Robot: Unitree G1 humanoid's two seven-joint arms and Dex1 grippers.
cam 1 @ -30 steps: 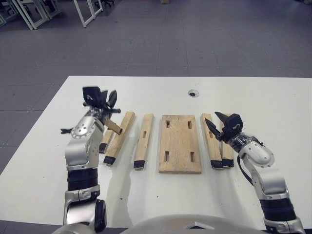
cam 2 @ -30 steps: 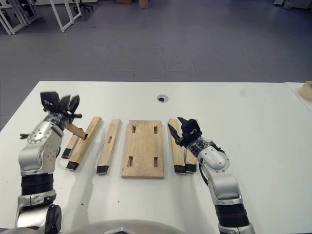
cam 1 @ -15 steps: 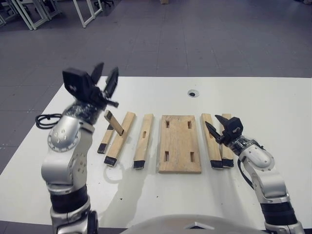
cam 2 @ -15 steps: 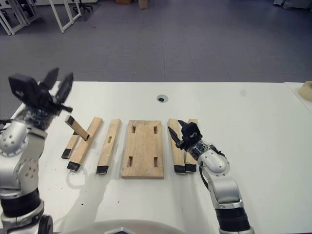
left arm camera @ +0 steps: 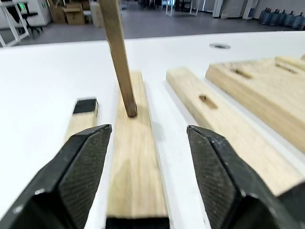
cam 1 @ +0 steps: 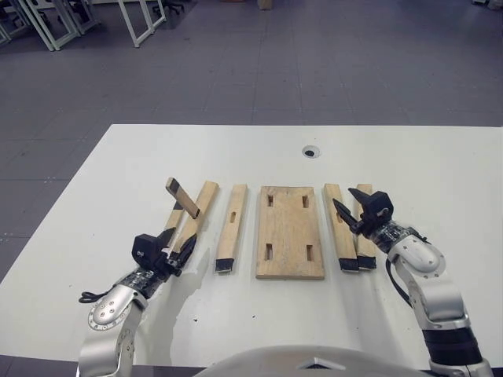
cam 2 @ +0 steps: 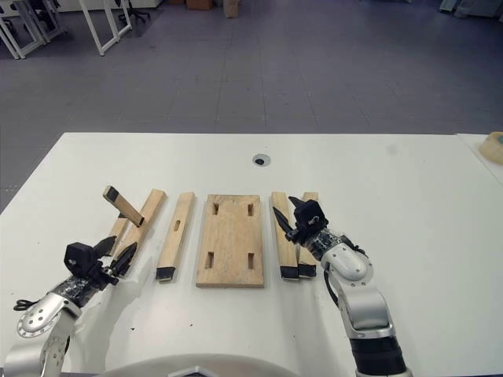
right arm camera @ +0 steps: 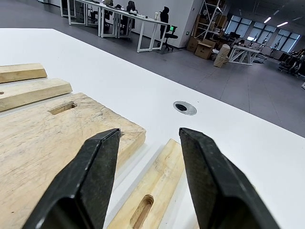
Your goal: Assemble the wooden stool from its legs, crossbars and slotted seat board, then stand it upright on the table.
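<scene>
Both my jaws gape empty, left gripper (cam 1: 179, 245) by the black-capped near end of a long pale wooden leg (cam 1: 198, 214), right gripper (cam 1: 346, 206) over two similar legs (cam 1: 344, 245).

Flat slotted seat board (cam 1: 290, 232) lies between loose legs (cam 1: 233, 226)

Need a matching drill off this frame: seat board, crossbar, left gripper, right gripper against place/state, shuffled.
Things:
1. seat board
2. crossbar
3. left gripper
4. right gripper

Place/state:
A. open, over the right legs
B. tilted up, lower end on a left leg
C. flat, mid-row between the legs
D. open, at that left leg's near end

Pairs: 1-C, 2-B, 3-D, 4-A
</scene>
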